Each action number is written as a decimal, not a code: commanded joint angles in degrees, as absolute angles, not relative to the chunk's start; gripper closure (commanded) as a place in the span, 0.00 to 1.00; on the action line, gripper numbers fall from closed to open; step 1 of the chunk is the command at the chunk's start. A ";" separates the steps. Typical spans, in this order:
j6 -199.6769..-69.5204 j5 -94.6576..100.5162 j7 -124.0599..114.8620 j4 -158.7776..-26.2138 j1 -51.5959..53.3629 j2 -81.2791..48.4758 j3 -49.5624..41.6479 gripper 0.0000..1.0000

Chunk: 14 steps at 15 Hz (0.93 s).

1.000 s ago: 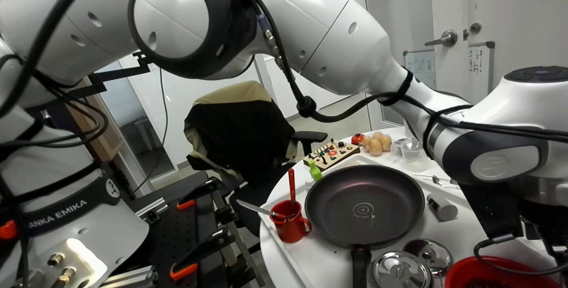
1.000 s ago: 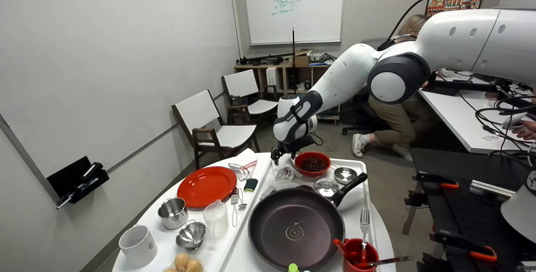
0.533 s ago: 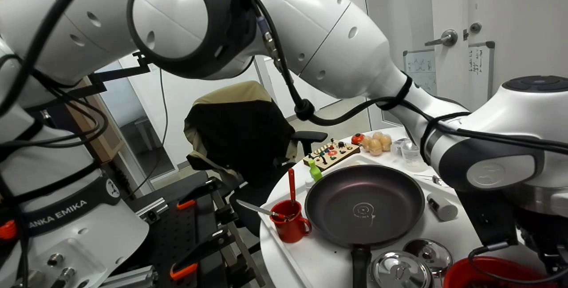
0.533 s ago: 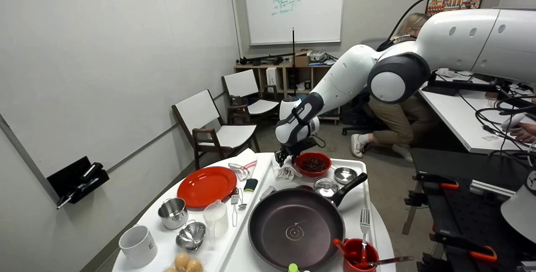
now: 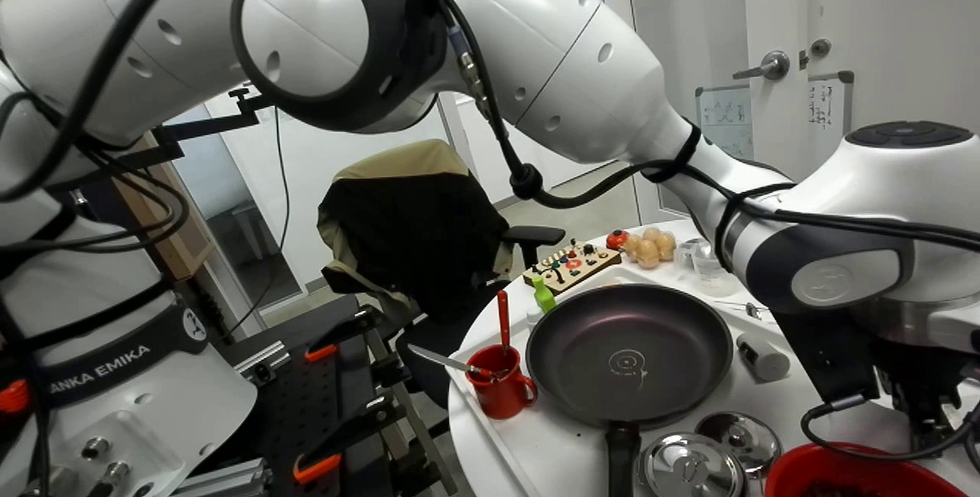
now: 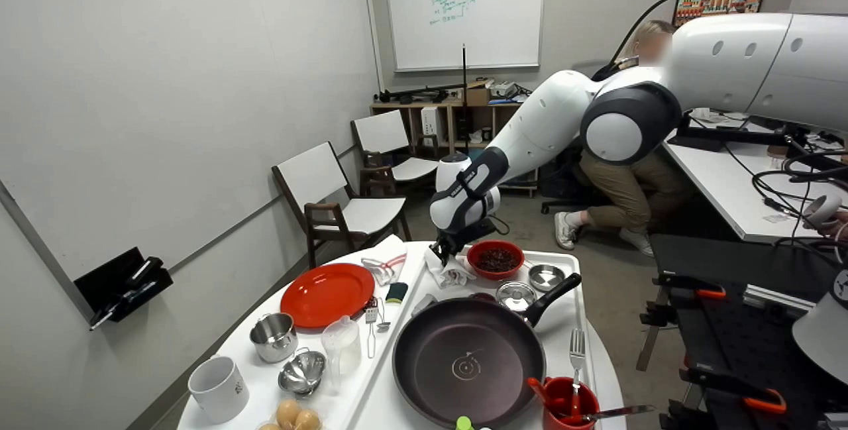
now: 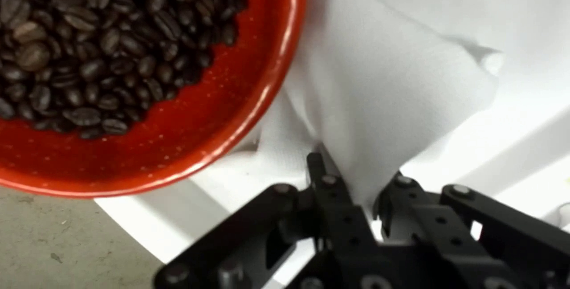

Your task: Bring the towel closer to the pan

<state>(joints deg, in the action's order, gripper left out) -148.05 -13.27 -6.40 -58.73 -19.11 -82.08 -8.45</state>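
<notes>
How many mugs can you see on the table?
2. The red mug stands beside the frying pan; the white mug stands near the steel pot in an exterior view. More might be hidden.

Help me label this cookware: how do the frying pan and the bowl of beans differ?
The frying pan is dark grey-black; the bowl is red. The pan has a long black handle; the bowl shows none. The bowl holds dark beans; the pan shows a pale printed mark. Both are round.
</notes>
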 commanded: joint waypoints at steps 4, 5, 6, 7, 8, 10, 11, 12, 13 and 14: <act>-150.58 -13.06 -0.39 -66.23 -15.97 -78.46 -4.94 0.96; -151.03 -13.06 0.55 -67.62 -15.52 -77.76 -4.39 0.96; -151.26 -13.08 1.24 -68.54 -15.21 -77.26 -3.97 0.96; -151.44 -13.09 2.14 -69.72 -14.96 -76.56 -3.46 0.96; -151.82 -13.13 2.81 -70.97 -14.73 -75.87 -3.12 0.96; -152.51 -13.22 4.43 -73.57 -14.54 -74.39 -2.09 0.96; -152.81 -13.29 5.30 -74.81 -14.56 -73.72 -1.48 0.96; -153.15 -13.32 5.97 -76.05 -14.61 -73.04 -0.95 0.96; -153.62 -13.37 6.95 -77.40 -14.79 -72.35 -0.18 0.96; -154.16 -13.35 8.14 -78.79 -14.99 -71.61 0.64 0.96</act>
<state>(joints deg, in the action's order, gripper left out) -151.98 -13.27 4.72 -71.88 -14.70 -75.21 -1.56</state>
